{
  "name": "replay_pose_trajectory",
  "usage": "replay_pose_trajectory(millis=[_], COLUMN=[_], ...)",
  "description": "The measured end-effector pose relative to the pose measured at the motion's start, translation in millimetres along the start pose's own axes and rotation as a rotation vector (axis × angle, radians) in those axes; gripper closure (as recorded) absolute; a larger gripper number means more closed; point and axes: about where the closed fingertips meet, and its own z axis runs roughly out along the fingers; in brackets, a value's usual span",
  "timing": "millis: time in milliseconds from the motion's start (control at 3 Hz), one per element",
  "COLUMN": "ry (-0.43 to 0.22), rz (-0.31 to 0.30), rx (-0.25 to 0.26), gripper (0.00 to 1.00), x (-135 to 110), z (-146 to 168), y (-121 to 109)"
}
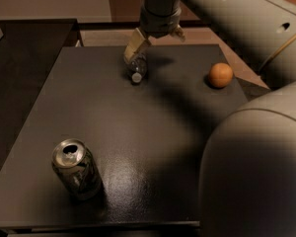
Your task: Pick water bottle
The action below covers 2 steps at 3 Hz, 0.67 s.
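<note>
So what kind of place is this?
Probably an indoor robot practice room: a dark table holds a can, an orange and a water bottle, and the gripper hangs over that bottle at the far side.

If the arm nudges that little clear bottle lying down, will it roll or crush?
It would probably roll: the water bottle lies on its side, round and ribbed. Clear thin-looking plastic suggests it is light and may dent. The gripper hovers just above it near the far edge of the table, jaws apart.
</note>
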Motion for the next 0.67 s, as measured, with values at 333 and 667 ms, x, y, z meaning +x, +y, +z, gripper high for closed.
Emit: replay_pose_trajectory(millis=[333, 667], ry=[-0.005, -0.026], rz=[0.044, 0.098], rx=[-0.006, -0.012], gripper=[0.00, 0.00], x=[-10, -22], z=[4, 7], y=[10, 22])
